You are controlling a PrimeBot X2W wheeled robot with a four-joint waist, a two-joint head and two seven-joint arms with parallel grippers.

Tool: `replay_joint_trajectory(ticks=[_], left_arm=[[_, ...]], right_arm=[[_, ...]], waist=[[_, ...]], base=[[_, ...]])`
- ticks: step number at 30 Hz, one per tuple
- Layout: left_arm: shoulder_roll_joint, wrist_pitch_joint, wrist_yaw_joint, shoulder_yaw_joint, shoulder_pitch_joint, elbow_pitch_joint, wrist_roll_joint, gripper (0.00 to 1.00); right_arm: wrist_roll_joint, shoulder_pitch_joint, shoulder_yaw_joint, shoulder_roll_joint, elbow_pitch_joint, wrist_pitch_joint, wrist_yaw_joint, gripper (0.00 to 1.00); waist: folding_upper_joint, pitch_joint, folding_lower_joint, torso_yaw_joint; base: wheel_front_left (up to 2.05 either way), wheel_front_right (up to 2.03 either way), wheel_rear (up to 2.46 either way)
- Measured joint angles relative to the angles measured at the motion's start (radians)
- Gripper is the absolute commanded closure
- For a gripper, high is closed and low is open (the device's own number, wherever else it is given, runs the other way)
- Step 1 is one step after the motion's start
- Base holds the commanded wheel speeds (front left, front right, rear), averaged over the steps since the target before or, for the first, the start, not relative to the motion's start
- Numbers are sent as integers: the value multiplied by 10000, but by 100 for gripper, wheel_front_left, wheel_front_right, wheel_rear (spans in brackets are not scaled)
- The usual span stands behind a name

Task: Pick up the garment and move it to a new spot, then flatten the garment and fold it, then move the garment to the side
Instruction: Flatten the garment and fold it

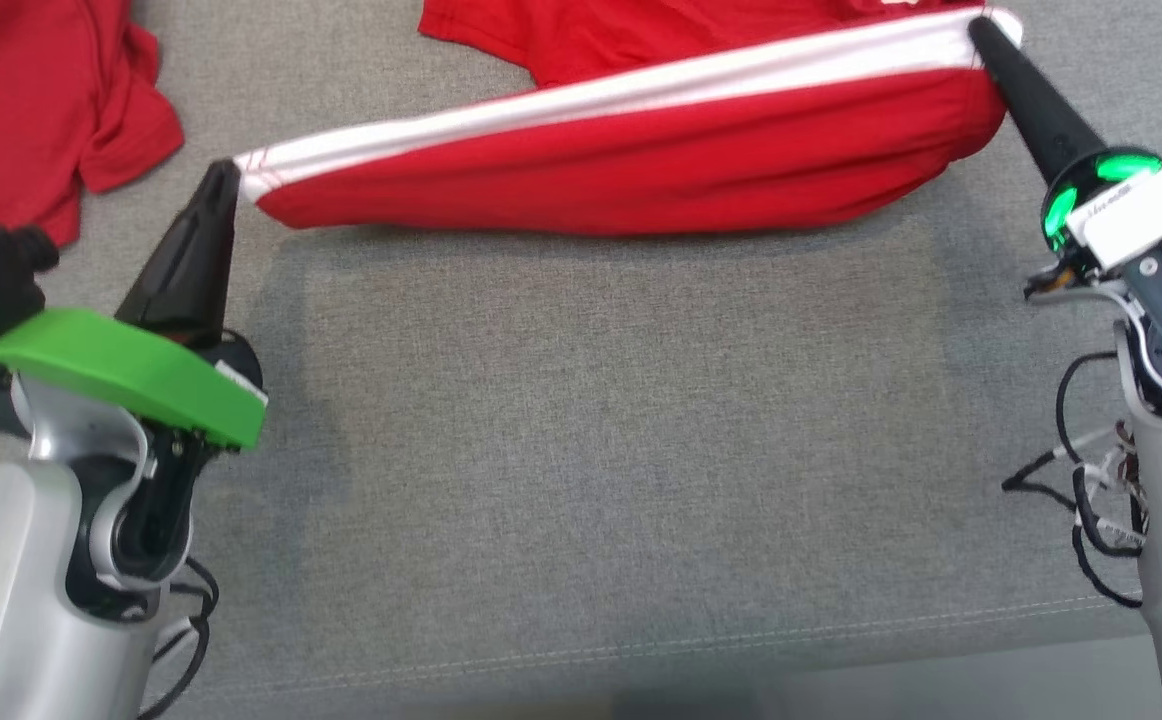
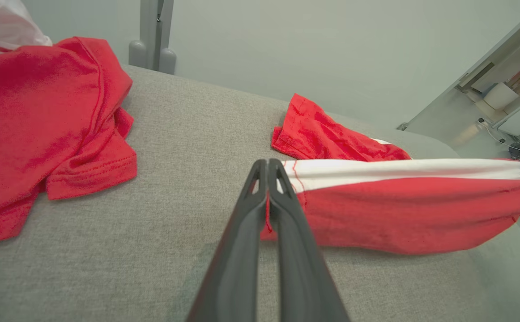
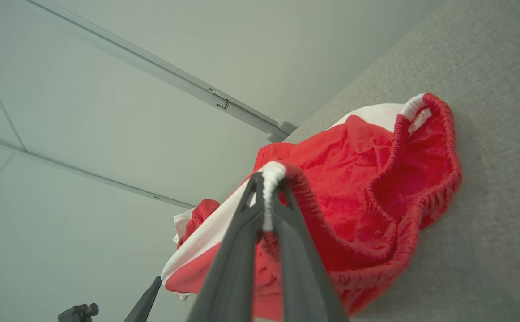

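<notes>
Head view showed the red garment (image 1: 621, 170), white-striped, stretched across the far part of the grey fabric surface (image 1: 591, 450). At its left hem corner the left end effector (image 1: 229, 178) was clamped tight on the cloth. At the right, the right end effector (image 1: 983, 30) pinched the waistband. A red shirt (image 1: 31, 100) lay far left.

The left end effector (image 1: 224, 175) has long, dark, tapered fingers (image 2: 242, 250) ahead of a bright green cover (image 1: 111, 375) on a silver-grey forearm (image 1: 11, 590). The right end effector (image 1: 981, 28) has the same fingers, with a glowing green ring (image 1: 1091, 185), a white housing (image 1: 1156, 205) and loose black cables (image 1: 1081, 500).
</notes>
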Motion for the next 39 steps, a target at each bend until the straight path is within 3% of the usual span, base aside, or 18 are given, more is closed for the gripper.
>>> replay_joint_trajectory(ticks=[7,16,26,33,39], left_arm=[[-12,-575,35,418,1737,-385,-176,100],[-255,-895,61,449,3671,-1262,-608,100],[-221,-1009,119,228,4875,-2683,-318,100],[-174,-1170,190,596,5743,-3574,-153,100],[253,-1120,265,951,5828,-4107,-63,100]], right_arm=[[487,1572,48,71,-642,232,481,100],[786,3362,-255,-123,-1231,426,456,100],[834,5850,-1003,-593,-1931,598,165,100],[1081,6752,-888,-357,-2452,717,109,100],[1289,6779,-696,82,-2930,639,205,100]], waist=[[0,-692,0,-139],[0,-1596,0,-533],[0,-2136,-1,-667],[0,-2049,-1,-422],[0,-1744,-1,-538]], base=[[0,0,0],[0,0,0],[0,0,0],[0,0,0],[0,0,0]])
